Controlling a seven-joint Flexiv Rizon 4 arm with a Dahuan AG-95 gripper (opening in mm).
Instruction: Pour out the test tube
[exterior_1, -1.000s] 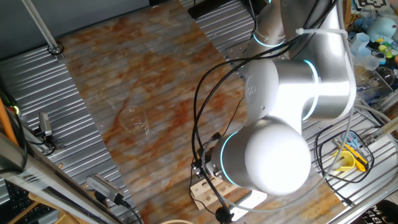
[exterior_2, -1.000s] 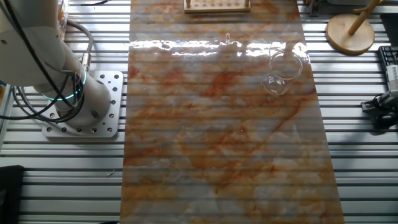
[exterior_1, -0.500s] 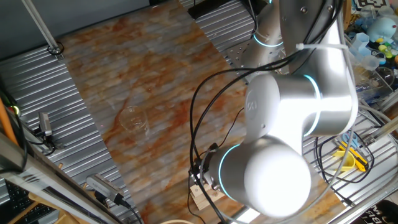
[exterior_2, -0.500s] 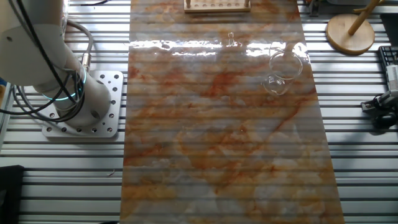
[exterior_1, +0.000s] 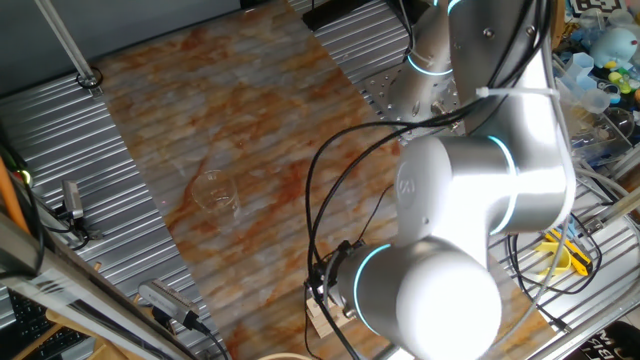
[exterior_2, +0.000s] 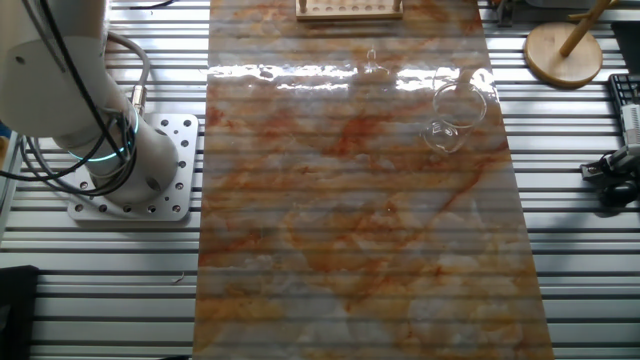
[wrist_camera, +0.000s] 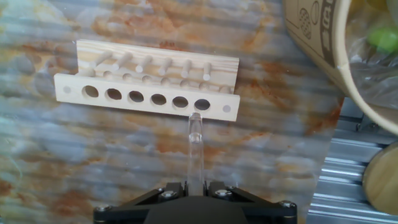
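In the hand view my gripper (wrist_camera: 196, 185) is shut on the test tube (wrist_camera: 195, 146), a thin clear glass tube that sticks out ahead of the fingers. Its far end lies just in front of the rightmost hole of the pale wooden rack (wrist_camera: 146, 87). The rack also shows at the top edge of the other fixed view (exterior_2: 348, 9) and partly under the arm in one fixed view (exterior_1: 322, 316). The clear beaker (exterior_2: 450, 118) stands apart on the marbled mat and shows in both fixed views (exterior_1: 213, 190). The gripper is hidden in both fixed views.
The arm's big white joints (exterior_1: 450, 230) fill the right of one fixed view. The robot base (exterior_2: 130, 170) is left of the mat. A round wooden stand (exterior_2: 563, 52) is at the far right. A large curved container rim (wrist_camera: 323, 43) lies right of the rack.
The arm's joints have shifted downward in one fixed view and cover more of the rack. A faint clear sliver below the rack in the other fixed view has edged slightly right.
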